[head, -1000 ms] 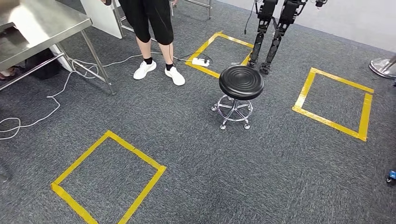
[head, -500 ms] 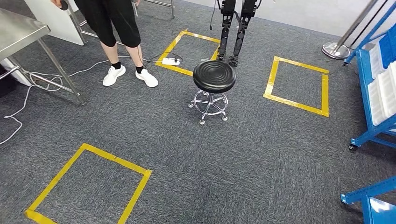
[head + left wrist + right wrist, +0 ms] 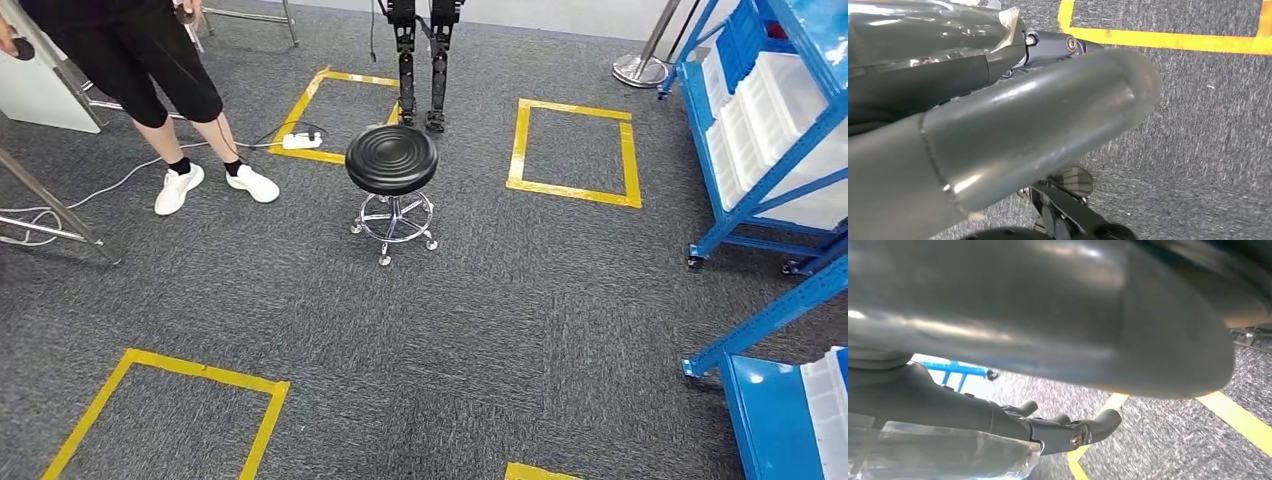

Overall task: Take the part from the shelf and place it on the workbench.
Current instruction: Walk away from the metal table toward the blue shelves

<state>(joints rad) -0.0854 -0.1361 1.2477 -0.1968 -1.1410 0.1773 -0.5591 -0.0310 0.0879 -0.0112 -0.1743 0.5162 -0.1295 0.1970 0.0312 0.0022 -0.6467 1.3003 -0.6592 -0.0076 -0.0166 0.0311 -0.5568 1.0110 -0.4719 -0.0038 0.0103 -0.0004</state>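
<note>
- A black round stool (image 3: 391, 158) on a chrome wheeled base stands on the grey carpet (image 3: 480, 320); everything below is placed against it.
- To the right of the stool, well apart, a blue shelf (image 3: 770, 150) on casters carries white trays (image 3: 775, 105) and blue bins (image 3: 745, 40). The part itself cannot be made out among them, so where it lies on the shelf stays uncertain.
- Nearer than the stool and to its right, a second blue rack (image 3: 775, 410) comes in at the corner.
- Just beyond the stool stand the dark legs of another robot (image 3: 420, 60), beside a yellow tape square (image 3: 330, 110) with a white power strip (image 3: 297, 141) on its edge.
- Beyond and right of the stool lies another tape square (image 3: 575, 150); nearer and left of it, a third (image 3: 165, 410).
- To the left of the stool a person (image 3: 160, 80) in black shorts and white shoes stands near a metal table leg (image 3: 55, 205).
- The left hand (image 3: 1013, 130) hangs over carpet, blurred and close; its fingers look empty, but whether they are spread or curled I cannot tell.
- The right hand (image 3: 1048, 430) holds nothing, its dark fingers (image 3: 1100, 422) lightly bent and apart.
</note>
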